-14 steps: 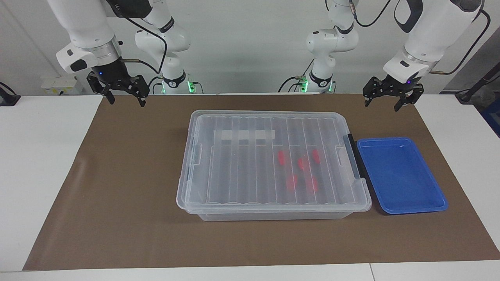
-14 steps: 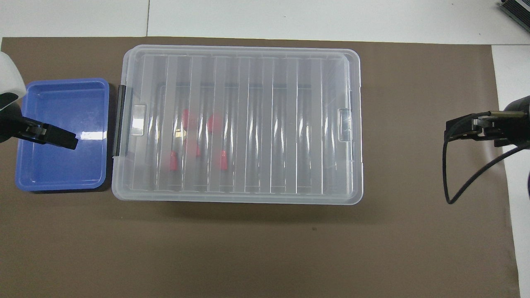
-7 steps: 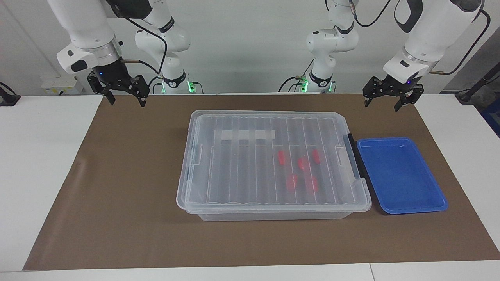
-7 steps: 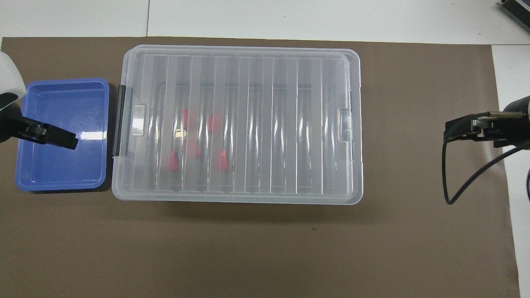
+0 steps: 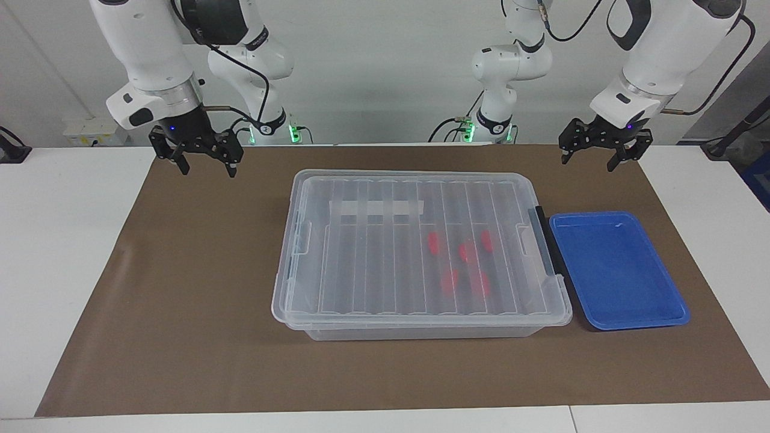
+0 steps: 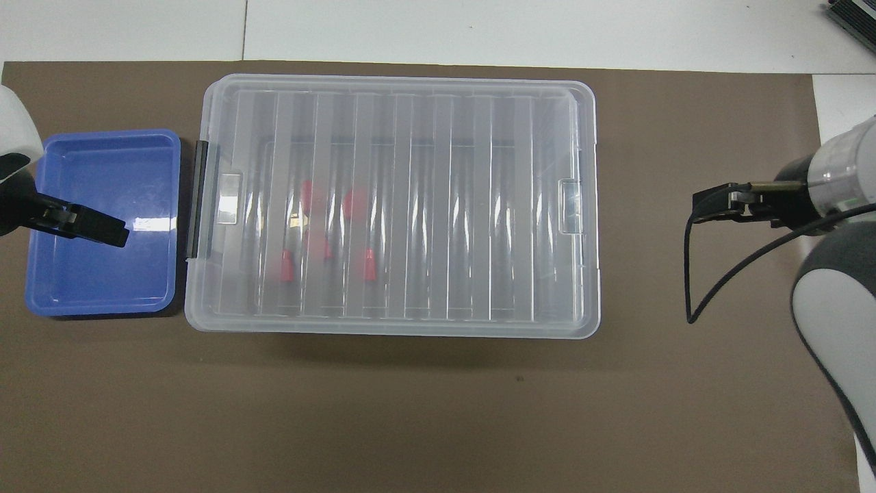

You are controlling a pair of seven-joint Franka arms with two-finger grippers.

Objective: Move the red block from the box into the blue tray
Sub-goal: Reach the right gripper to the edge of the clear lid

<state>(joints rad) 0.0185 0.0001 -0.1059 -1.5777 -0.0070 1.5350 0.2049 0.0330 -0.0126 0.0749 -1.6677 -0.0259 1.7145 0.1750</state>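
Note:
The box (image 5: 373, 264) is a clear bin with its ribbed lid closed, in the middle of the brown mat; it also shows in the overhead view (image 6: 479, 205). Several red blocks (image 5: 464, 251) lie inside it near its black handle (image 5: 544, 240), seen through the lid (image 6: 354, 203). The blue tray (image 5: 613, 270) stands empty beside the handle end (image 6: 102, 171). My left gripper (image 5: 588, 164) hangs open and empty in the air over the mat, near the tray. My right gripper (image 5: 207, 171) hangs open and empty over the mat toward the right arm's end.
The brown mat (image 5: 180, 288) covers most of the white table (image 5: 60, 240). A whitish strip (image 5: 376, 208) shows in the lid. A black cable (image 6: 712, 287) loops from the right arm's wrist.
My right gripper has moved toward the box and slightly lower. The left arm, box, blocks and tray have not moved.

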